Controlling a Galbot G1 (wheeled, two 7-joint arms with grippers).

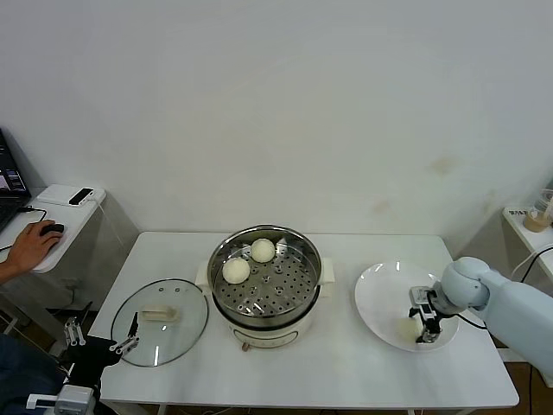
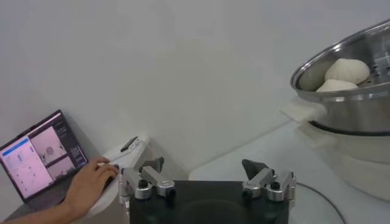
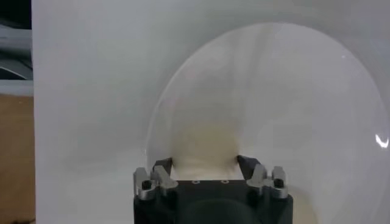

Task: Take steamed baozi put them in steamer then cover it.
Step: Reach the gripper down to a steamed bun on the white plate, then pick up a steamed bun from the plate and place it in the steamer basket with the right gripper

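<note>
Down on the plate [image 1: 380, 294], right gripper [image 1: 418, 333] jaws closing on a round baozi [image 3: 204, 146]; left gripper [image 2: 204, 173] jaws spread.

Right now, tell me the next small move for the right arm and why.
Probably finish closing the jaws on the baozi, then lift straight up off the plate. The right gripper sits low over the plate with its fingers on either side of a baozi, closing on it. The steamer holds only two buns so far, and its cover still lies aside.
</note>
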